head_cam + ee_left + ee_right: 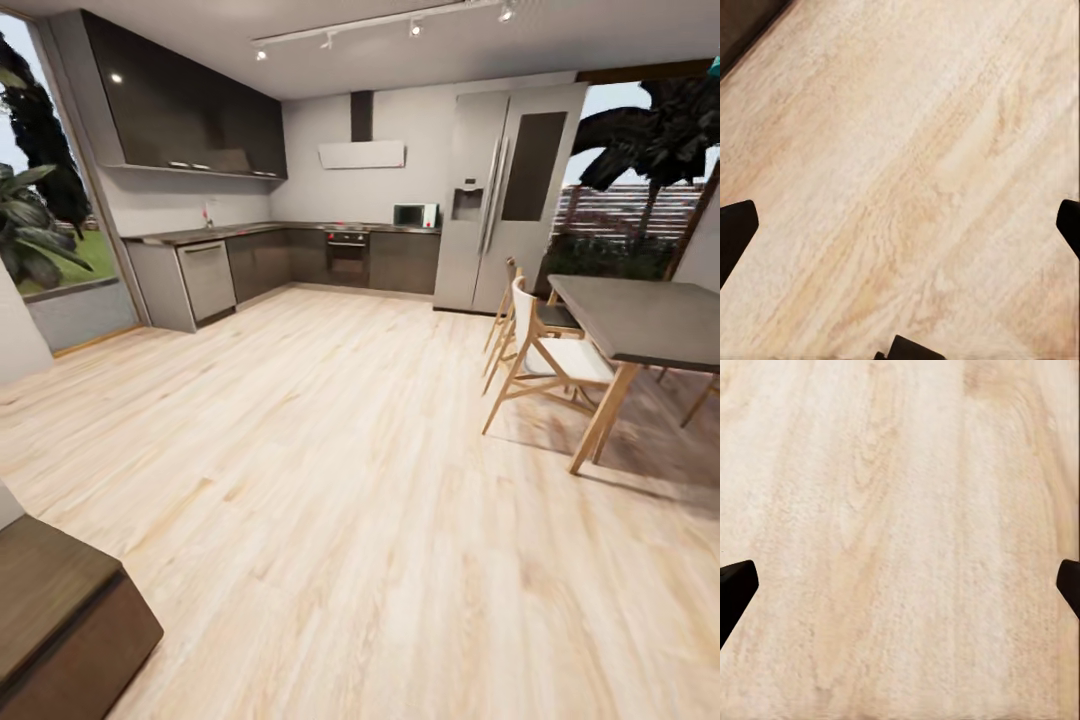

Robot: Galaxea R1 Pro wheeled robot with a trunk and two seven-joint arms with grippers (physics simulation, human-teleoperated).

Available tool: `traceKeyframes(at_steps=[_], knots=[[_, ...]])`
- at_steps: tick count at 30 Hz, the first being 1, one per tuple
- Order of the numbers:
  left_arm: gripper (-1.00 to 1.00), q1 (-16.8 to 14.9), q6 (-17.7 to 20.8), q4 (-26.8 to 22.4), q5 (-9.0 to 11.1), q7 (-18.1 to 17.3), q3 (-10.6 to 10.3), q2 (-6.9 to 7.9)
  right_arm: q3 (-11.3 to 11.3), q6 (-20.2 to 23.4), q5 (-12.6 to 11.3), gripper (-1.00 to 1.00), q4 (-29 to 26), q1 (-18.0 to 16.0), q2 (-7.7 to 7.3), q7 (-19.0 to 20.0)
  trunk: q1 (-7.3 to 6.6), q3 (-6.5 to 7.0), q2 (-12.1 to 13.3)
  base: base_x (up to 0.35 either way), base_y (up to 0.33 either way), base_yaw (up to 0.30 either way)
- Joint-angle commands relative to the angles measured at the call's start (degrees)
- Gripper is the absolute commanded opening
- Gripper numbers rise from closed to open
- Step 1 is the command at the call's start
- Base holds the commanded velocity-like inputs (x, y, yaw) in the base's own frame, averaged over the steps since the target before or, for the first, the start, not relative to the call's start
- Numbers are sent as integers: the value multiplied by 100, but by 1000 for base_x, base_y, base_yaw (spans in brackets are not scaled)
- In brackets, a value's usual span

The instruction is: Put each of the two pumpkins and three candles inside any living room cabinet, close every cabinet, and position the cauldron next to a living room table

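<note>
- Kitchen fills the head view: dark base units, steel fridge, dining table with pale chairs; likely the robot is in transit.
- Pumpkins, candles and cauldron are not to be seen here.
- Corner of a low dark brown unit sits nearest the robot, possibly the cabinet.
- Left tool hangs over plank floor, fingers spread wide, carrying nothing.
- Right tool likewise, fingers wide apart and empty, ready for picking.

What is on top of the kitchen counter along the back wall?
On the kitchen counter stands a white microwave near the refrigerator, and a faucet rises at the left stretch. Anything small on it is too blurred to tell.
</note>
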Motion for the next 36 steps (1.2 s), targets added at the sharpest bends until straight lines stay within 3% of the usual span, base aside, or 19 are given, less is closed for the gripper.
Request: traceKeyframes(at_steps=[1, 10, 36], knots=[[100, 0, -7, -4, 8, 48, -49, 0, 48, -7, 1, 100, 13, -6, 5, -41, -3, -3, -2, -239, -165, -300], [100, 0, -1, -4, 8, 48, -49, 0, 48, -7, 1, 100, 13, -6, 5, -41, -3, 16, -2, -202, -196, -300], [100, 0, 16, -4, 8, 55, -49, 0, 48, 2, 1, 100, 13, -6, 9, -50, -3, 21, -2, 0, -46, -300]])
